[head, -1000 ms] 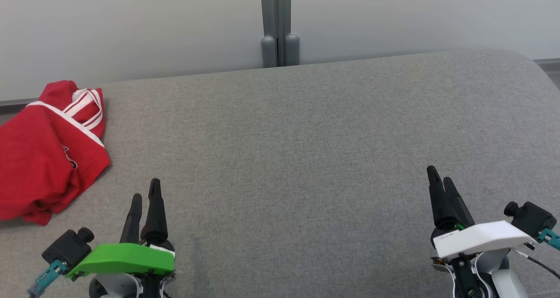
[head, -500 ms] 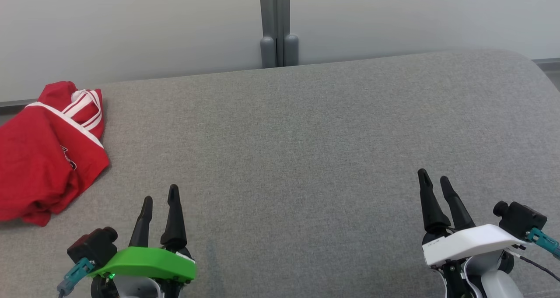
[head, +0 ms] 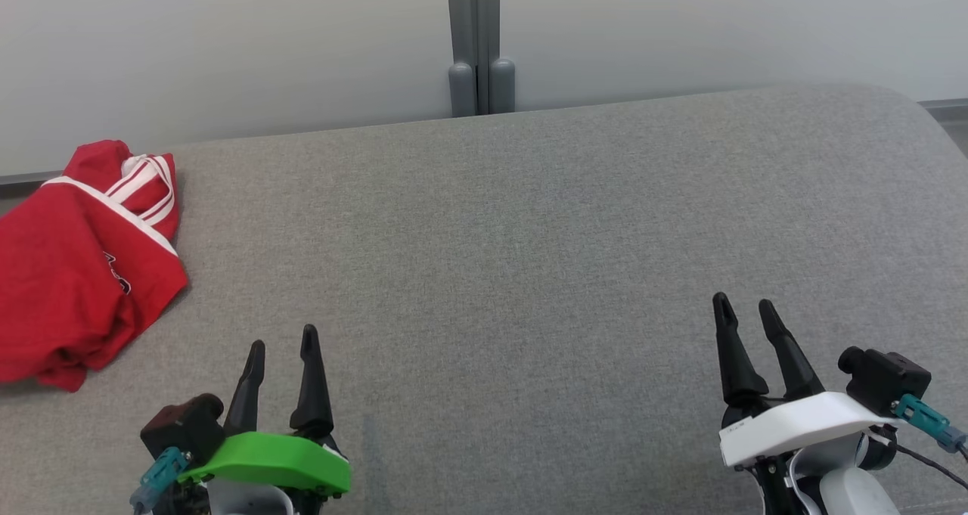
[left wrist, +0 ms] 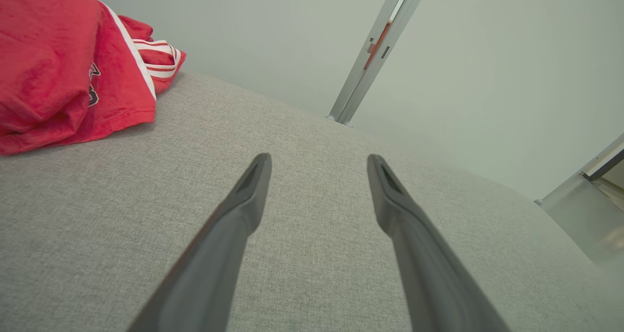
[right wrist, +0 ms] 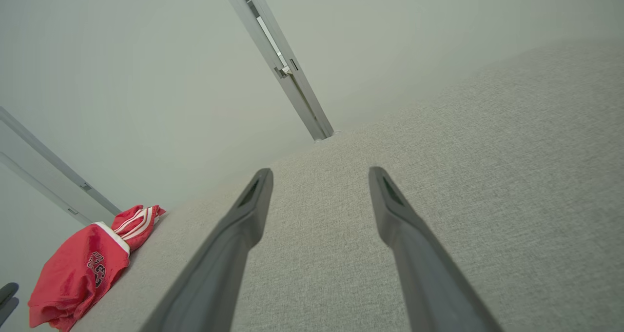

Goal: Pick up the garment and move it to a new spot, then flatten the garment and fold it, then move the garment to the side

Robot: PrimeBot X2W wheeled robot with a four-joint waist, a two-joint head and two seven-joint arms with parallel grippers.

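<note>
A red garment (head: 72,265) with white stripes and dark lettering lies folded at the far left edge of the grey cloth surface (head: 529,235). It also appears at the upper left in the left wrist view, garment (left wrist: 63,73), and small at the lower left in the right wrist view, garment (right wrist: 83,268). My left gripper (head: 283,342) stands open at the lower left, well right of and nearer than the garment, holding nothing. My right gripper (head: 745,311) is open and empty at the lower right. Open fingers show as left gripper (left wrist: 319,161) and right gripper (right wrist: 319,175).
A pale wall (head: 227,46) with a grey vertical post (head: 475,42) runs behind the surface. The surface rounds off at the far right corner (head: 907,114).
Both grippers have stayed near the bottom of the head view; the left one only shifted slightly right. The garment lies where it was.
</note>
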